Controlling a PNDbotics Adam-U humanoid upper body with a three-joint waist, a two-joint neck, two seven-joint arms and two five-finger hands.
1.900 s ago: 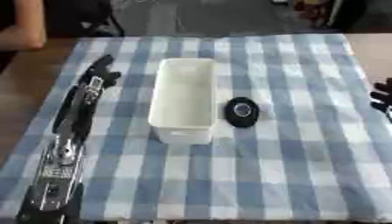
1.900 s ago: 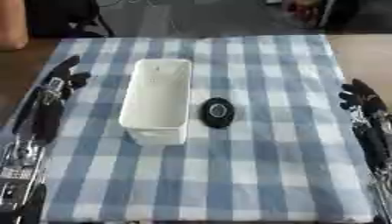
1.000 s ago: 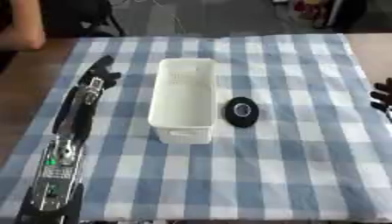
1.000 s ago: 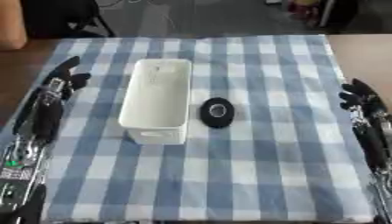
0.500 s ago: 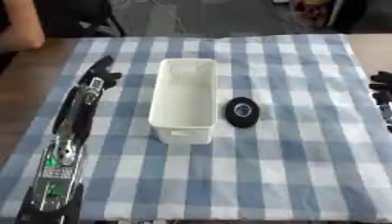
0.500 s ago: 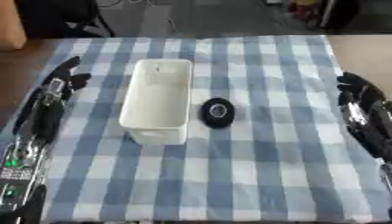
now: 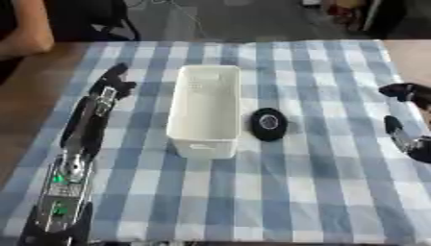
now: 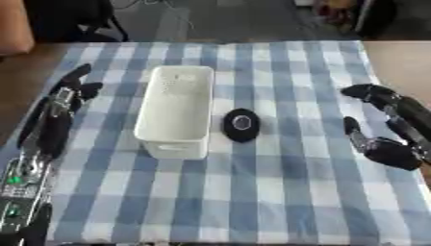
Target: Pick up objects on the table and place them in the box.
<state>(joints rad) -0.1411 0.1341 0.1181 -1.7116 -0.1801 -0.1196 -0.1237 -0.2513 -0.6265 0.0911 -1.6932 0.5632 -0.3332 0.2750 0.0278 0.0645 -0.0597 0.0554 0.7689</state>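
Note:
A white rectangular box (image 7: 205, 111) stands lengthwise in the middle of the checked cloth, and I see nothing inside it. Just right of it lies a round black disc-shaped object (image 7: 269, 124) with a pale centre. My left hand (image 7: 112, 85) rests open at the left side of the cloth, fingers pointing away, well apart from the box. At the right edge my right hand (image 8: 389, 124) is open, thumb spread from the fingers, a short way right of the black object and touching nothing.
The blue-and-white checked cloth (image 7: 278, 192) covers the table; brown tabletop shows at both sides. A person's arm (image 7: 25, 33) is at the far left corner, off the cloth. Chairs and clutter stand beyond the far edge.
My right hand has come in from the right edge toward the black object and its thumb has spread out. The left arm, box and object have not moved.

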